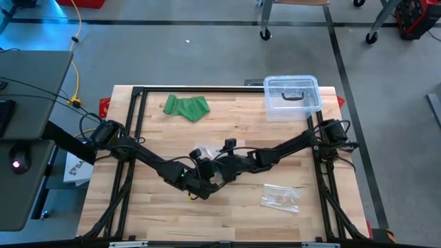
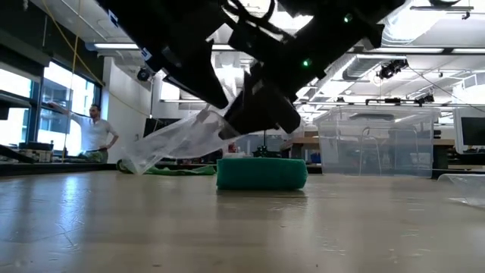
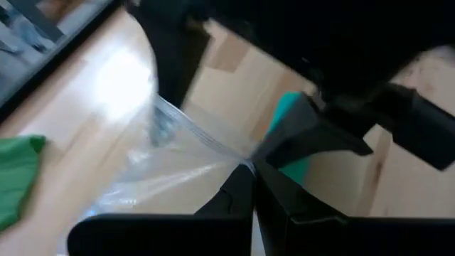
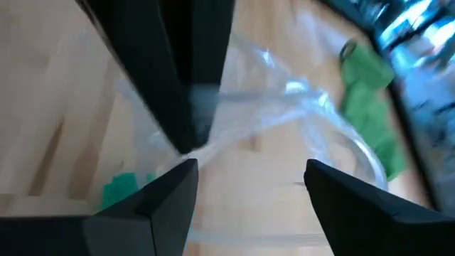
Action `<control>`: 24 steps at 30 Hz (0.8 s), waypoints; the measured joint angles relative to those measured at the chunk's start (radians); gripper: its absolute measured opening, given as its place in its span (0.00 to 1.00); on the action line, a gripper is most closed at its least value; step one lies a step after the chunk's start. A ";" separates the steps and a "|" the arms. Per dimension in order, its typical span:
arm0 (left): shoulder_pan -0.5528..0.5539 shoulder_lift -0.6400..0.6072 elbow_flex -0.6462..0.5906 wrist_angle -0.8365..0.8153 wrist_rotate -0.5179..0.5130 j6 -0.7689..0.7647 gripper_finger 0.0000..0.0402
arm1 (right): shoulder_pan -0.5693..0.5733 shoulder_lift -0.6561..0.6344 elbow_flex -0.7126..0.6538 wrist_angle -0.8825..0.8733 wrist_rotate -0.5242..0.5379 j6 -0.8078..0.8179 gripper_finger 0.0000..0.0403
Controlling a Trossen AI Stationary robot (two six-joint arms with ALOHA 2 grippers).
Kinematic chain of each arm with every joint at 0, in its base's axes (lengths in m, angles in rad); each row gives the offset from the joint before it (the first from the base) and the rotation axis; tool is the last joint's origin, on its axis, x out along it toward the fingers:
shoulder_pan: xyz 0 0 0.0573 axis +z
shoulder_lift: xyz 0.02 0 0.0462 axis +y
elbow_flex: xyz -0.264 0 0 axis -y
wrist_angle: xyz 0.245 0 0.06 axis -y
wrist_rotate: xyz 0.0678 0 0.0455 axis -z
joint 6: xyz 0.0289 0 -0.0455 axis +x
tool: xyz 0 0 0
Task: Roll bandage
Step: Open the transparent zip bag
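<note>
While two grippers meet: one bandage roll [image 2: 261,173].

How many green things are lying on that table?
2. A crumpled green cloth lies near the table's far edge, left of the clear plastic box. A green bandage roll sits mid-table under the two arms, mostly hidden from above. More may be hidden.

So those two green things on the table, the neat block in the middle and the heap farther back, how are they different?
The green block is a compact, flat-sided roll lying under the two grippers; the green heap is loose and crumpled, sprawled alone near the table's far edge. The block looks teal; the heap is a brighter green. The left gripper, shut, holds a clear plastic wrapper beside the block, while nothing is near the heap. Both rest on the wooden table.
</note>
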 joint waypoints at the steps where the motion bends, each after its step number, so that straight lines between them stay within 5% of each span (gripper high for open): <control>1: 0.005 0.000 0.000 -0.004 0.015 -0.007 0.00 | 0.008 0.000 0.000 0.017 0.013 -0.052 0.63; 9: 0.027 -0.001 0.050 -0.145 0.065 -0.044 0.00 | 0.034 -0.001 0.000 0.063 0.053 -0.278 0.63; 17: 0.053 -0.001 0.070 -0.206 0.109 -0.064 0.00 | 0.038 -0.004 0.000 0.068 0.023 -0.250 0.68; 24: 0.077 -0.001 0.069 -0.249 0.078 -0.080 0.00 | 0.053 -0.065 0.000 -0.078 0.003 -0.066 0.70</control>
